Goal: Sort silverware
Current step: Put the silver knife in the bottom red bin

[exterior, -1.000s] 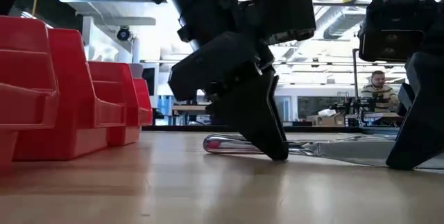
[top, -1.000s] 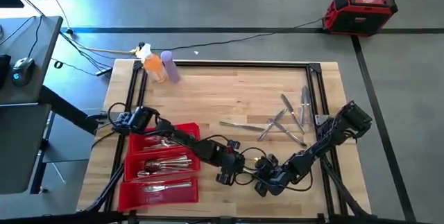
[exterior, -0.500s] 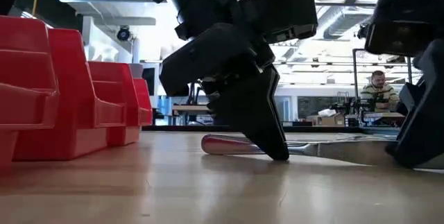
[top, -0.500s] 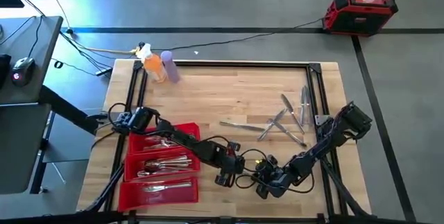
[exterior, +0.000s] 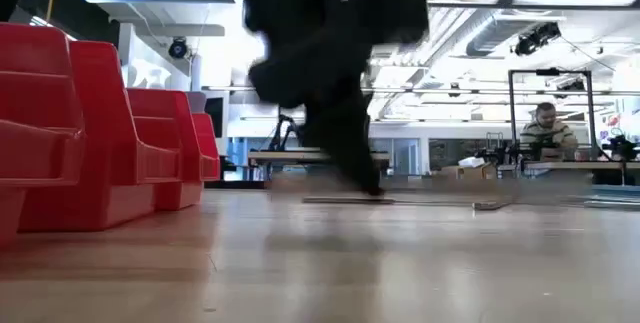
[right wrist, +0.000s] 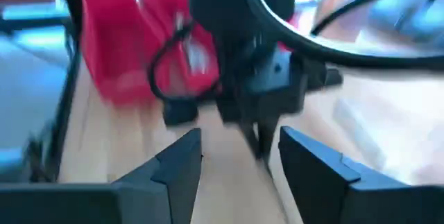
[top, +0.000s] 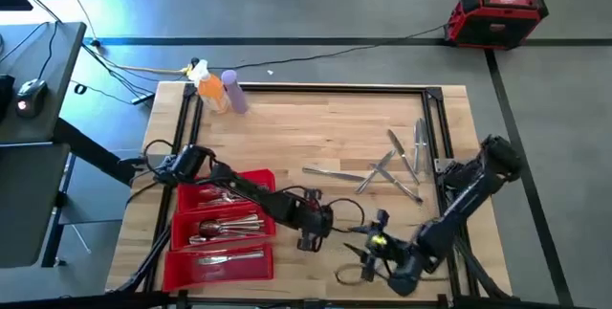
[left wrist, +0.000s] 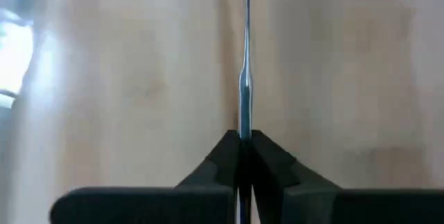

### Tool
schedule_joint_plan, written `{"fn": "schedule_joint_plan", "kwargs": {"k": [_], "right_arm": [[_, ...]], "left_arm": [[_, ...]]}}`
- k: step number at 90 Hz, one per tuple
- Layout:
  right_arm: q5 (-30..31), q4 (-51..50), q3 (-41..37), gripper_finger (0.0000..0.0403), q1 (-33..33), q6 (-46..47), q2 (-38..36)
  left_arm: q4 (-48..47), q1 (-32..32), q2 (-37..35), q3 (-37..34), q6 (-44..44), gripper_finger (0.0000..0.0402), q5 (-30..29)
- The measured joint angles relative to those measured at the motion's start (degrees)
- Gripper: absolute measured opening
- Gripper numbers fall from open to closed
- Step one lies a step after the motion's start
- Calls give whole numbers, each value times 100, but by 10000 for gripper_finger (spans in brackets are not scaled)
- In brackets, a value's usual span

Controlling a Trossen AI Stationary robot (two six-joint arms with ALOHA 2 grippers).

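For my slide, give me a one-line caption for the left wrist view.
Left end effector pinching a slim piece of silverware edge-on above the wooden table.

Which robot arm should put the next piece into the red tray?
Probably the left. Its left gripper is shut on a slim silver piece and sits right beside the red tray. The right gripper is open, empty, and farther from the tray.

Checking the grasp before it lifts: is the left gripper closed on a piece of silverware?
Yes, in the left wrist view the left gripper is pinched shut on a slim knife.
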Motion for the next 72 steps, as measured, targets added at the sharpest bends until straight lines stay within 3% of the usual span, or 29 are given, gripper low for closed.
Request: {"fn": "schedule_joint_plan", "kwargs": {"k": [11, 23, 37, 52, 72], "right_arm": [[1069, -159, 382, 176, 518, -342, 20], [1608, -162, 411, 176, 871, -311, 25], [1629, -174, 111, 176, 996, 251, 24], [1561, -189, -219, 176, 833, 799, 24], [906, -126, -292, 176, 609, 972, 21]], "left_arm": [[-538, -337, -699, 38, -369, 0, -285], [-853, -918, -1347, 14, -692, 0, -446], [-792, -1808, -2174, 49, -1413, 0, -249], [-1080, -2834, -2384, 45, -2622, 0, -355], [-2704, -3848, -2135, 32, -5129, 0, -839]]}}
